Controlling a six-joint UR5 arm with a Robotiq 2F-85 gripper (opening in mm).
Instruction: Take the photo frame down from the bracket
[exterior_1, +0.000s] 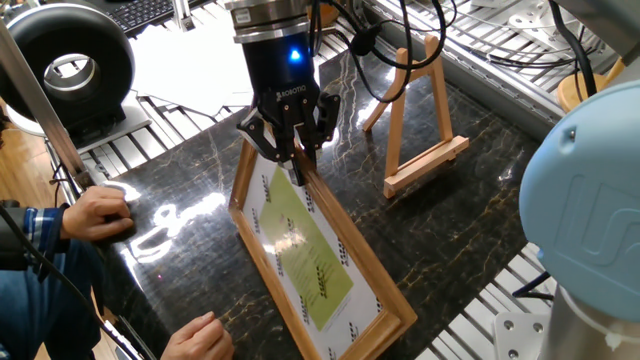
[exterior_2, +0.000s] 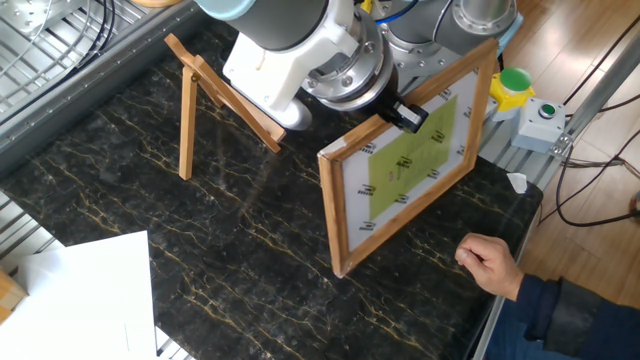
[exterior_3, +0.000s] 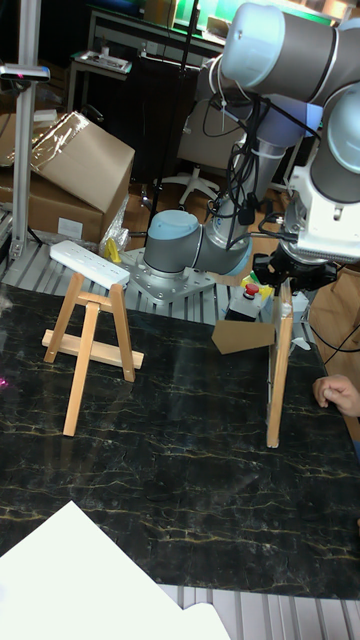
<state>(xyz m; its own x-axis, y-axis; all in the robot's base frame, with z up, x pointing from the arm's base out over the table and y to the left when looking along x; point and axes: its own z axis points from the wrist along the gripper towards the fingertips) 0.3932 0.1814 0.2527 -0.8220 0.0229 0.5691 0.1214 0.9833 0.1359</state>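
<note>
Although the small light-wood A-shaped easel bracket (exterior_3: 92, 340) stands at the left of the tall fixed view with its ledge bar bare, the job is, by my reading, not finished. Well apart from it, toward the right, the large light-wood photo frame with glass front, white mat and yellow-green centre picture (exterior_2: 410, 162) is held steeply tilted on the dark gold-veined marble tabletop (exterior_2: 180, 240). One lower corner appears to touch or nearly touch the stone; I cannot tell which. The black two-finger gripper (exterior_1: 287, 150) is pinched on the frame's upper rail, fingers closed either side of the wood.

At the far right of that view a person's hand in a blue sleeve (exterior_2: 490, 265) rests on the table edge, near the frame's low end. A white paper sheet (exterior_2: 85, 295) lies at the table's near-left corner in the other fixed view, clear of all this.

The risks I see from here:
- The narrow pinch on one rail may let the frame pivot or slip, because its weight hangs far below the grasp.
- Letting go while it stands this steep would likely tip it, and the glass could strike the marble hard.
- A lowering swing toward the right could meet the resting hand.
</note>
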